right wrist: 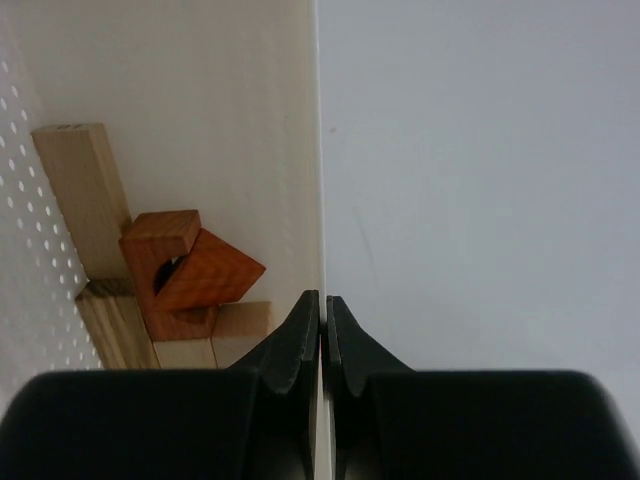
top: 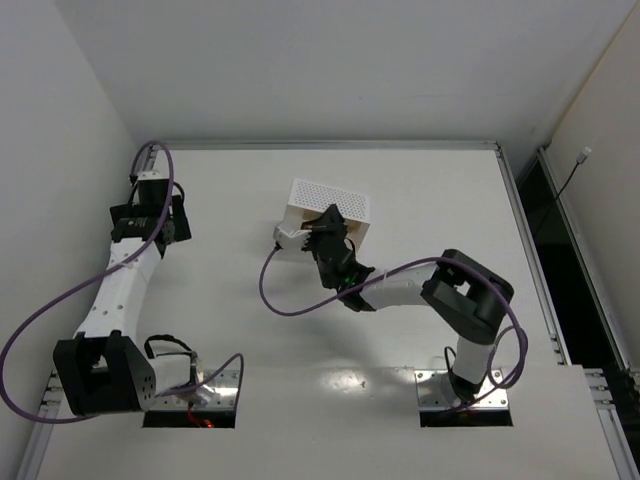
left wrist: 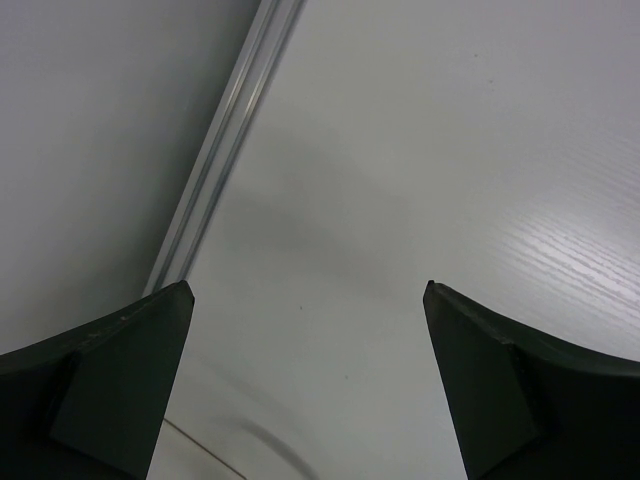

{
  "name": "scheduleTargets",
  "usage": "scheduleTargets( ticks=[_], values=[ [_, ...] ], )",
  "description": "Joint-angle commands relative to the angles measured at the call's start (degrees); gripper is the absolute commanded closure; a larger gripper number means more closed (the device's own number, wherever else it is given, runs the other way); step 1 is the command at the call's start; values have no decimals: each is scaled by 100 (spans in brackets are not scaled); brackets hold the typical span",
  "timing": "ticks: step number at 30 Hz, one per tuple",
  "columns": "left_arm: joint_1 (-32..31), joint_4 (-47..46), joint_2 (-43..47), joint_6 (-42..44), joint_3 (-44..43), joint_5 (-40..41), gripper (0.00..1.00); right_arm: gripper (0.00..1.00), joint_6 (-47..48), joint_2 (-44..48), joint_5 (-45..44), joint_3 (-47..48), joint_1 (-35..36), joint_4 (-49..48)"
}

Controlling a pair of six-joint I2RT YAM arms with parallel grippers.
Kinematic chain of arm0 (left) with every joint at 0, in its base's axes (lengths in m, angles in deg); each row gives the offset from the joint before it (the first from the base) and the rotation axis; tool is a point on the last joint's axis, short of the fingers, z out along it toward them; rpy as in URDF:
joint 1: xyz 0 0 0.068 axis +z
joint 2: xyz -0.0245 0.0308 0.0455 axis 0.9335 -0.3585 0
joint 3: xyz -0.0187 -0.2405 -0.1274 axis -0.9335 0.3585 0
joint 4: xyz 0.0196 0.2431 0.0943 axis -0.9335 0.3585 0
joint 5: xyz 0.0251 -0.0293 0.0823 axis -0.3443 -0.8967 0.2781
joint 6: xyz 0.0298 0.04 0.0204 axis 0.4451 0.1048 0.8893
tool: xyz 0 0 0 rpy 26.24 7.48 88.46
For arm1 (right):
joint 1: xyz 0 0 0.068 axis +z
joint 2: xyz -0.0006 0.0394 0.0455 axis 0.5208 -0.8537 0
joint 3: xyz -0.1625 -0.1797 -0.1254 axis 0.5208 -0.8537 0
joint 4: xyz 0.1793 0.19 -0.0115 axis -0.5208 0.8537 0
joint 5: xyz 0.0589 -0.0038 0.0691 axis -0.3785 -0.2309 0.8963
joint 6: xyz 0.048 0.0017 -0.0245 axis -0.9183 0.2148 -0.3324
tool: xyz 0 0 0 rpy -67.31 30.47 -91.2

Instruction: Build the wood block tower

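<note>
— While the right claw [right wrist: 321,308] pinches the thin side wall of the white box [right wrist: 240,110], where are the wood blocks [right wrist: 205,272]?
— Inside that box. One pale tan bar [right wrist: 85,190] leans along the perforated wall [right wrist: 30,210], reddish-orange pieces [right wrist: 160,235] touch it, and more tan blocks lie beneath.
— And the left claw [left wrist: 308,295]?
— Spread wide, gripping nothing, over bare counter [left wrist: 450,150] beside the metal rail [left wrist: 215,170], well apart from the box.

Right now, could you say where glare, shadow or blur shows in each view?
Top external: glare on the table. Left wrist: soft shadow beyond the open left hand. Right wrist: right hand, shut on the white box, looks soft; wood blocks sharp.
</note>
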Motion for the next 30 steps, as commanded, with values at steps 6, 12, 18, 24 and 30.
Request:
scheduleTargets(
  ticks=[6, 12, 18, 24, 30],
  values=[
    [85, -291, -160, -80, -206, 82, 0, 100, 3442, -1461, 120, 7, 300, -5435],
    [85, -397, -213, -80, -206, -102, 0, 100, 3547, -1515, 435, 139, 300, -5435],
    [85, -573, -266, -28, -153, -287, 0, 100, 3942, -1462, 803, 499, 239, -5435],
    [85, -687, -319, 43, -206, -340, 0, 100, 4294, -1094, 1312, 280, 239, -5435],
    [85, -801, -213, 105, -92, -401, 0, 100, 4522, -979, 1649, -203, 177, -5435]
  ],
)
